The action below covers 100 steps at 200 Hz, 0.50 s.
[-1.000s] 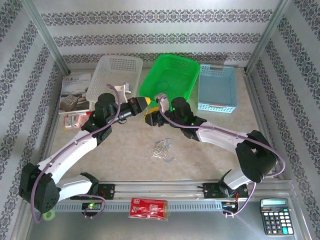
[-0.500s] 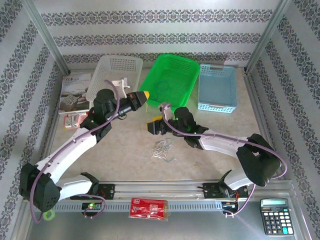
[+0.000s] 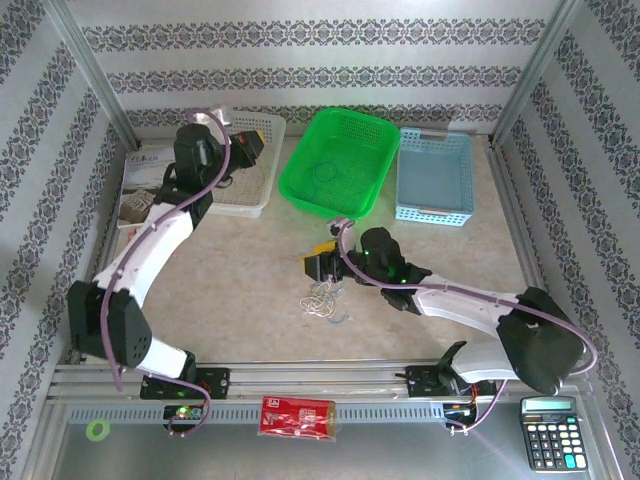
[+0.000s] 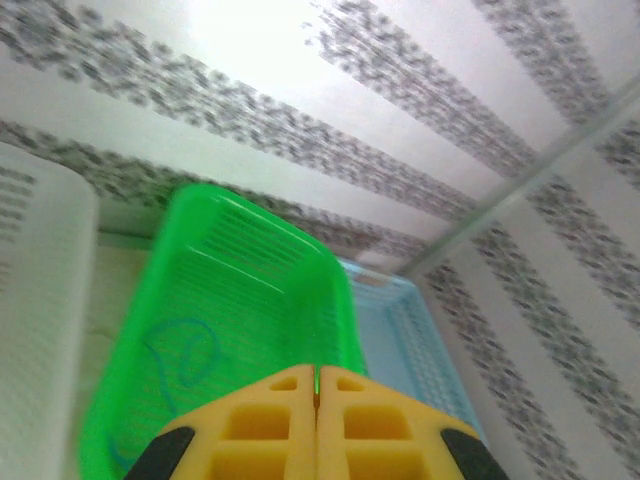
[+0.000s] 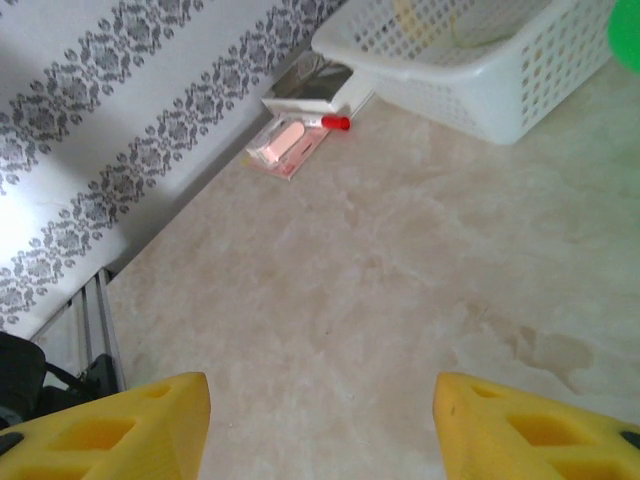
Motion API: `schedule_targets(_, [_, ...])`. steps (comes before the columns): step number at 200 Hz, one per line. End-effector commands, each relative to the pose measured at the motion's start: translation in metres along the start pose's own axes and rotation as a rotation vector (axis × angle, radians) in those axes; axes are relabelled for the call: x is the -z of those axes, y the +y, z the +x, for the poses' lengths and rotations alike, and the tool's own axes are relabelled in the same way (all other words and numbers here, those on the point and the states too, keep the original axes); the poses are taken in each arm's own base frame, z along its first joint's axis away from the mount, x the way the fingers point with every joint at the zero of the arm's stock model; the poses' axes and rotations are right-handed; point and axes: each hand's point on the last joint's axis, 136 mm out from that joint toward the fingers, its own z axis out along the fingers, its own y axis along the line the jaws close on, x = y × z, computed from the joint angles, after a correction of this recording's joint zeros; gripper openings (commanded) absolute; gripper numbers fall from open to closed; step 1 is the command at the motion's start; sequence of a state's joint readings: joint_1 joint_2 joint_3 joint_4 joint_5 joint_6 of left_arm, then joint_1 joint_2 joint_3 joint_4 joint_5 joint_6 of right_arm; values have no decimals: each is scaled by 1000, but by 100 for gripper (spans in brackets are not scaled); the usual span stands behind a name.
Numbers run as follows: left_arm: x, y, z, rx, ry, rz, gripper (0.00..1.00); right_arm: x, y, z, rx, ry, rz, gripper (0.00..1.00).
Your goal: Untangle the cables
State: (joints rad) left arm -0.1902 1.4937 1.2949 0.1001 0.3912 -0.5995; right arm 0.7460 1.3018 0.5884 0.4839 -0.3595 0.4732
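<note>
A small tangle of thin whitish, yellow and blue cables [image 3: 325, 300] lies on the table in front of the arms. One blue cable loop [image 3: 322, 180] rests in the green basket [image 3: 335, 160]; the left wrist view shows this loop [image 4: 175, 350] too. My right gripper [image 3: 318, 265] hovers just behind the tangle, and its yellow fingers stand wide apart over bare table [image 5: 320, 392] with nothing between them. My left gripper [image 3: 255, 150] is raised over the white basket [image 3: 240, 195]. It is shut [image 4: 316, 378], its pads pressed together and holding a thin yellow cable.
A light blue basket [image 3: 435, 178] stands right of the green one. A book [image 3: 140, 185] and a pink packet [image 5: 290, 145] lie at the left. At the near edge are a red packet [image 3: 297, 415], a calculator [image 3: 548, 432] and a green ring [image 3: 97, 430].
My left arm swung up and back to the left, from the table's middle to over the white basket. My right gripper came nearer, towards the tangle, and opened slightly wider.
</note>
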Motion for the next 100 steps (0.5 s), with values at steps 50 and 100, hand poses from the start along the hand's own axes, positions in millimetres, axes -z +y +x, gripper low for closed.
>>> schedule_targets(50, [-68, 106, -49, -84, 12, -214, 0, 36, -37, -11, -56, -49, 100, 62])
schedule_targets(100, [-116, 161, -55, -145, 65, -338, 10, 46, -44, -13, -78, -36, 104, 62])
